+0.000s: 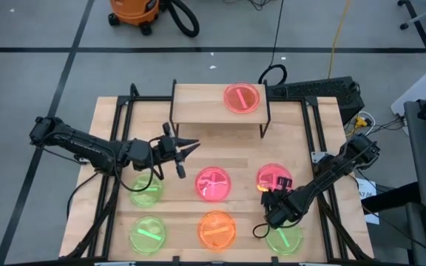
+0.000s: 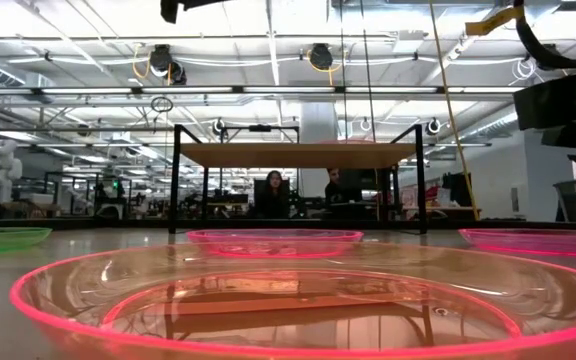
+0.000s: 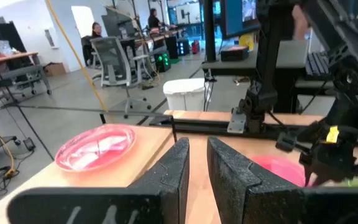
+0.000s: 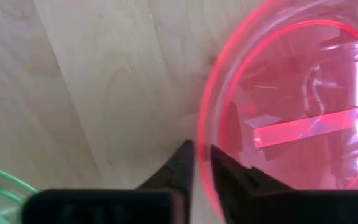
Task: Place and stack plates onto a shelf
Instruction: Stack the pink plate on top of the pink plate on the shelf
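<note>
While one pink plate (image 1: 243, 97) already lies on the shelf (image 1: 198, 103) at the far side of the counter (image 1: 309, 140), the greater part of the task remains to be done. Six plates are on the counter, none stacked: a green plate (image 1: 146, 190) at the left of the middle row, a pink-red plate (image 1: 213, 183) at the centre, and a second pink-red plate (image 1: 272, 177) at the right; in the near row, a green plate (image 1: 148, 235) at the left, an orange plate (image 1: 217, 229) at the centre, and a green plate (image 1: 285, 238) at the right, partly covered by the right arm.

The right hand (image 4: 202, 152) is low at the near rim of the right-hand pink-red plate. Its fingers are nearly together with the plate's rim between them; whether the grip is fully seated on the rim cannot be confirmed from the wrist view, but it appears so.

The left hand (image 1: 187, 148) hovers above the counter between the shelf and the middle row, pointing right. Its fingers are slightly apart and hold nothing.

Judged from this layout, one plate of seven is placed; six remain to be carried to the shelf and stacked.
</note>
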Motion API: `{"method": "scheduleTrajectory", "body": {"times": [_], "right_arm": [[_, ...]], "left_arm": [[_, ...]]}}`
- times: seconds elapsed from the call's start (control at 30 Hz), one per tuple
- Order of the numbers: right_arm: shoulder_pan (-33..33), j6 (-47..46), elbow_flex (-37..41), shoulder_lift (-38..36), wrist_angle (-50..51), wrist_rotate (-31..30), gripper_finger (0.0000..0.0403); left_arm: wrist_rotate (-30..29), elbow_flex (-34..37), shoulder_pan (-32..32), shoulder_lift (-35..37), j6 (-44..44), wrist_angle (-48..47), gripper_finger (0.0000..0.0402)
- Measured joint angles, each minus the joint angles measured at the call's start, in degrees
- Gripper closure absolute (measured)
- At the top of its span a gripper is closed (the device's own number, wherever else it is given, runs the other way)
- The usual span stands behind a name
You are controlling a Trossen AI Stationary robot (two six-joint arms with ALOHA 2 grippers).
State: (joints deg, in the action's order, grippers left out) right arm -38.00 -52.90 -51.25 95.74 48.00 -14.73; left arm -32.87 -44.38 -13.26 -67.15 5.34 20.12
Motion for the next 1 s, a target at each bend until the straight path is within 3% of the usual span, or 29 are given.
{"method": "scheduleTrajectory", "body": {"times": [0.27, 0.6, 1.0], "right_arm": [[0.04, 0.18, 0.01, -0.84, 0.05, -1.18, 0.0401], [0.97, 0.34, 0.25, -10.32, 0.89, -11.01, 0.0402], [6.21, 12.97, -0.01, -21.38, -9.22, -21.45, 0.0402]], "left_arm": [[-0.01, 0.00, 0.04, -0.07, -1.61, -2.14, 0.0337], [-0.01, 0.00, 0.04, -0.05, -1.69, -2.48, 0.0337], [-0.01, 0.00, 0.04, -0.05, -1.83, -2.47, 0.0337]]}}
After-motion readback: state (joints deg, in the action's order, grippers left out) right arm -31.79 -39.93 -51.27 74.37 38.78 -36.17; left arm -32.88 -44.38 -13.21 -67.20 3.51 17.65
